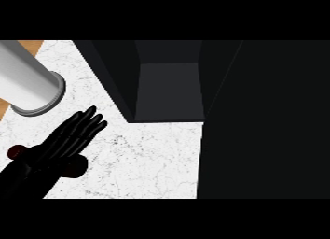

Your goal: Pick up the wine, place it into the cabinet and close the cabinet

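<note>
**A:** Where is the wine?
**B:** I cannot tell for sure. Dark red bits (16, 150) show at both sides of the left robot hand (66, 141), low on the white surface (147, 158).
**A:** And its fingers?
**B:** Straight and close together, curled round nothing. The cabinet (169, 88) stands open just beyond.

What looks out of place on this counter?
The wine seems to lie on its side on the counter, crossways under the left hand, whose fingers are straight. The cabinet stands open.
</note>
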`<state>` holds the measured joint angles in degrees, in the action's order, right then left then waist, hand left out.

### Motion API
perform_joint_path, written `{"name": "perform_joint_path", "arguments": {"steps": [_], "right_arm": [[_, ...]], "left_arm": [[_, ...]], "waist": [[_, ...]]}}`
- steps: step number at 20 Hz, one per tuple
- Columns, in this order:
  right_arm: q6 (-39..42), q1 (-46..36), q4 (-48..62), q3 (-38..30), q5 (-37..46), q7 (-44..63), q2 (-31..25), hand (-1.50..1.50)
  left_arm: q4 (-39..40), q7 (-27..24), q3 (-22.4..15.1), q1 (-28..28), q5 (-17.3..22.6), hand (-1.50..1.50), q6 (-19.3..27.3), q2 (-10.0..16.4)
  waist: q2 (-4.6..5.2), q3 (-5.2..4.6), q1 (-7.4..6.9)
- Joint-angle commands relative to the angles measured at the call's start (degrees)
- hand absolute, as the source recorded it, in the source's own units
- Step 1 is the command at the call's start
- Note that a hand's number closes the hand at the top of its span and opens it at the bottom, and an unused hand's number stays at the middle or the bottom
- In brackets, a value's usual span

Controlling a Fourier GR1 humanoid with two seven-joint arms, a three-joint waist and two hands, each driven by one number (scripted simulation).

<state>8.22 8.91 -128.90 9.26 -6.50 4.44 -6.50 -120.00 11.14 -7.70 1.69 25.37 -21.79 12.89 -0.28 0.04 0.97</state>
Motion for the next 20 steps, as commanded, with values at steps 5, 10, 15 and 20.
{"name": "perform_joint_path", "arguments": {"steps": [5,10,15,20], "right_arm": [[1.1,6.0,-15.7,3.2,-5.2,11.6,-2.6,-1.50],[0.3,8.3,-19.8,5.0,-4.3,14.6,-2.9,-1.50],[-1.4,7.5,-21.4,5.8,-3.1,14.7,-2.1,-1.50],[-3.2,6.7,-22.6,6.7,-3.2,18.0,-2.1,-1.50]], "left_arm": [[-16.6,17.8,3.7,2.5,20.4,-1.50,4.6,7.2],[-25.1,23.0,5.4,4.4,24.5,-1.50,9.8,8.8],[-27.0,25.1,6.3,4.8,26.5,-1.50,10.2,10.0],[-29.1,26.6,4.9,5.0,25.8,-1.50,13.4,9.2]], "waist": [[0.07,-0.02,-0.96],[-0.06,-0.03,-1.27],[-0.30,-0.03,-1.48],[-0.42,-0.05,-1.94]]}}
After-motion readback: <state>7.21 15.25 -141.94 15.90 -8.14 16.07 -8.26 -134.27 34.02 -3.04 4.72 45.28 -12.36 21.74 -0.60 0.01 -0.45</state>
